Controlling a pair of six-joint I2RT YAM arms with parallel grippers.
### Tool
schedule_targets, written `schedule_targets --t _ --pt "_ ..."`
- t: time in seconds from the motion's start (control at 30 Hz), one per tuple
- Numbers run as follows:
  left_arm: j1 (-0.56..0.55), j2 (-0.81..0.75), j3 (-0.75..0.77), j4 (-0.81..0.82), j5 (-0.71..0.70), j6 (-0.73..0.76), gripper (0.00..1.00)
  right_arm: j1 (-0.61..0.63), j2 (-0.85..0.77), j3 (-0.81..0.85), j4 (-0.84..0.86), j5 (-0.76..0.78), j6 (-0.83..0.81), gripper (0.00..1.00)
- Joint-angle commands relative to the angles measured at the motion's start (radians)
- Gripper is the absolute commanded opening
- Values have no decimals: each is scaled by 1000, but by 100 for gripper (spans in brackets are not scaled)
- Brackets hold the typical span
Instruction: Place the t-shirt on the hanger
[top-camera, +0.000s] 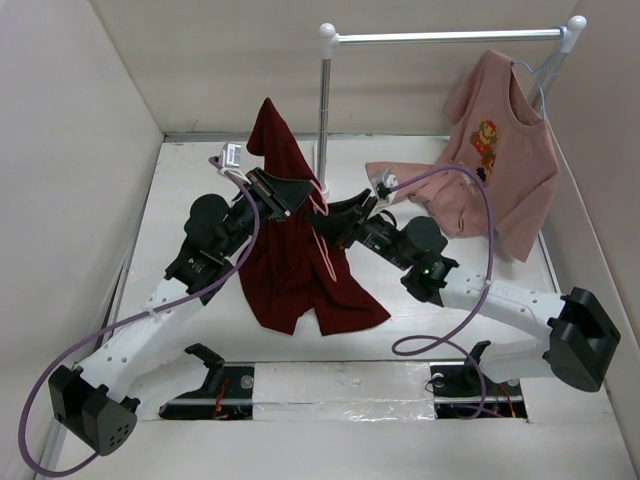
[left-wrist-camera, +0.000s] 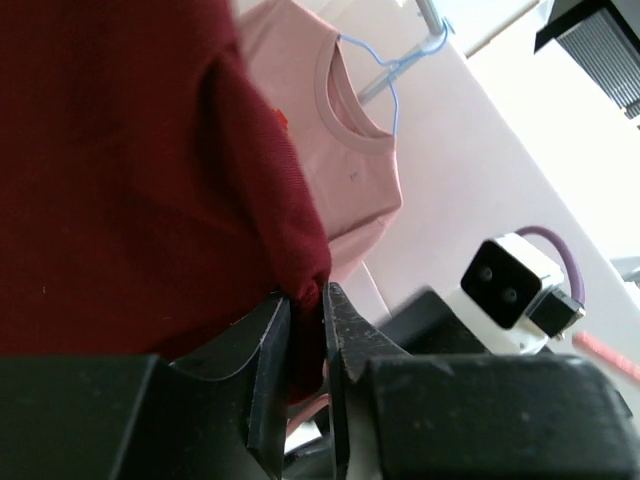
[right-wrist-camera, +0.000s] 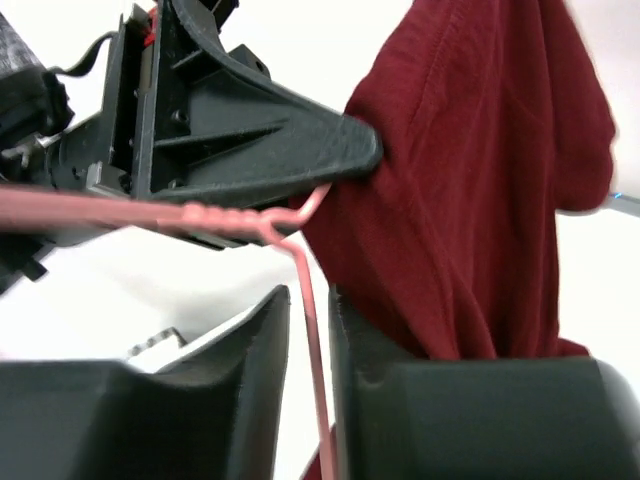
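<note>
The maroon t-shirt (top-camera: 295, 270) hangs lifted above the table, with its lower part resting on the surface. My left gripper (top-camera: 283, 195) is shut on a fold of its cloth near the top. In the left wrist view the cloth (left-wrist-camera: 120, 170) is pinched between the jaws of this gripper (left-wrist-camera: 308, 315). My right gripper (top-camera: 322, 215) is right beside it, slightly open around the thin pink wire hanger (top-camera: 327, 258). In the right wrist view the hanger wire (right-wrist-camera: 306, 300) runs up between the jaws of this gripper (right-wrist-camera: 310, 310), next to the t-shirt (right-wrist-camera: 470, 180). Most of the hanger is hidden.
A clothes rail on a metal pole (top-camera: 325, 110) stands at the back. A pink printed t-shirt (top-camera: 500, 150) hangs from it on a pale blue hanger (left-wrist-camera: 385, 70). A salmon-pink garment (top-camera: 400, 180) lies behind my right arm. Walls enclose the table left, right and back.
</note>
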Motion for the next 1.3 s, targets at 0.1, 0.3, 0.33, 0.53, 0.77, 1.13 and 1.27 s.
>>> schedule_targets --t 0.1,0.3,0.33,0.53,0.77,1.13,1.27 --pt "-6 -76 -20 100 8 5 0 10 -88 13 -75 31 -17 56" --pt "-6 -74 -31 129 6 -5 0 10 -193 -80 -164 25 -21 60" --pt "-6 -74 -34 135 6 -6 0 10 -206 -91 -176 25 -23 60" --pt "-6 -86 -20 123 8 -8 0 -74 -287 -228 -219 74 6 1" --pt "-6 -88 1 111 26 -22 0 -294 -112 -289 -118 -168 37 46" --pt "-6 -86 4 91 28 -26 0 -317 104 -187 -81 -441 -122 72" --pt "-6 -89 1 92 28 -29 0 -308 165 -159 -35 -463 -141 67"
